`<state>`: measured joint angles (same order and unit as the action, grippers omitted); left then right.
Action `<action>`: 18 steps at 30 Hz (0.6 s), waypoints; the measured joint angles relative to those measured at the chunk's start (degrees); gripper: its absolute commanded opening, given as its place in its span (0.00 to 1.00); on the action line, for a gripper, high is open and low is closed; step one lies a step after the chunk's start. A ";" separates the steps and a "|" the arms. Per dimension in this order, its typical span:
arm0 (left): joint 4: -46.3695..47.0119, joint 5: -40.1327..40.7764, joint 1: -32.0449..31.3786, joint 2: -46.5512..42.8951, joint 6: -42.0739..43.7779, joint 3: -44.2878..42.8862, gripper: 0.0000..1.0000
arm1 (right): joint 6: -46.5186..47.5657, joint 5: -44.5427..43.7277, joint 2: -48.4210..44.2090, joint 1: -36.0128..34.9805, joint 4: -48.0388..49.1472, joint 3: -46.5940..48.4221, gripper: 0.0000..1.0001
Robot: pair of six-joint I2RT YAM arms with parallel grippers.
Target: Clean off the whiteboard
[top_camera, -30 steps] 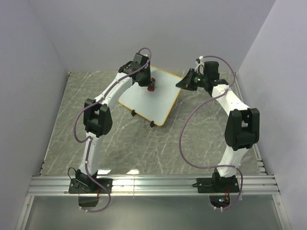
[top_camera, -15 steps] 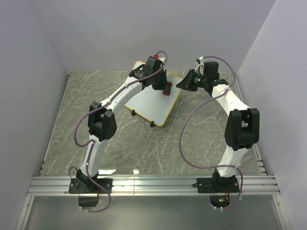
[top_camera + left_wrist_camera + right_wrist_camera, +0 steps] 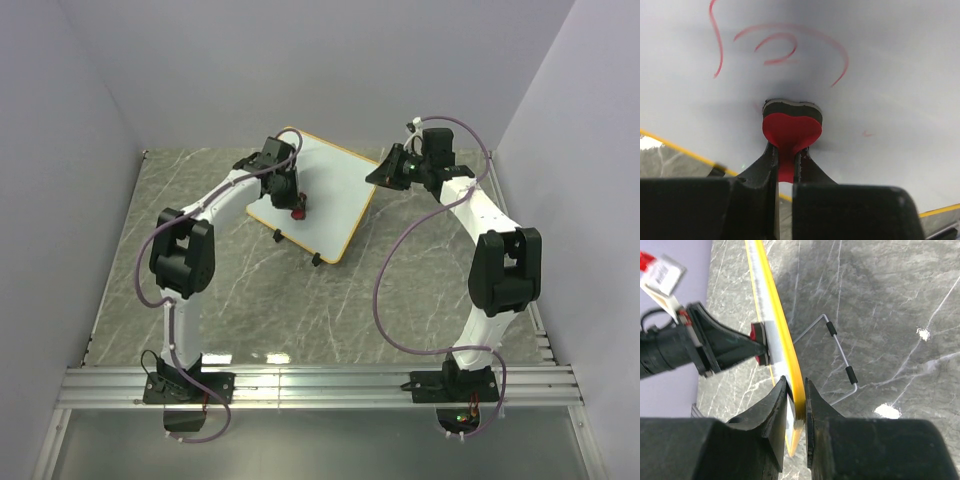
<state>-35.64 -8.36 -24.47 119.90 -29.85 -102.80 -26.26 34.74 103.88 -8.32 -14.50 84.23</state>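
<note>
Just behind whiteboard, wire stand; eraser opposite.

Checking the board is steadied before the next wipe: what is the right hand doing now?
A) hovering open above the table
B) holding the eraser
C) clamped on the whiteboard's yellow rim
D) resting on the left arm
C: in the right wrist view the right hand has its fingers pinching the yellow rim of the whiteboard between them; the eraser is in the left hand.

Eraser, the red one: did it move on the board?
Yes. The eraser slid left and nearer across the whiteboard, ending close to its front yellow edge.
</note>
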 measured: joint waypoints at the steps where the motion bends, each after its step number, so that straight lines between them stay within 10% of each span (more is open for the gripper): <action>1: 0.50 0.61 0.02 -0.87 0.00 2.10 0.00 | 0.02 0.00 -0.02 0.00 -0.04 -0.02 0.00; 18: -0.79 -1.84 -10.73 -0.76 0.70 -4.90 0.00 | 0.74 -1.03 -0.57 -0.42 -0.72 -0.04 0.00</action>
<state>-36.42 -10.20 -35.20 119.13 -29.15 -107.70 -25.52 33.71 103.31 -8.73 -15.22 84.18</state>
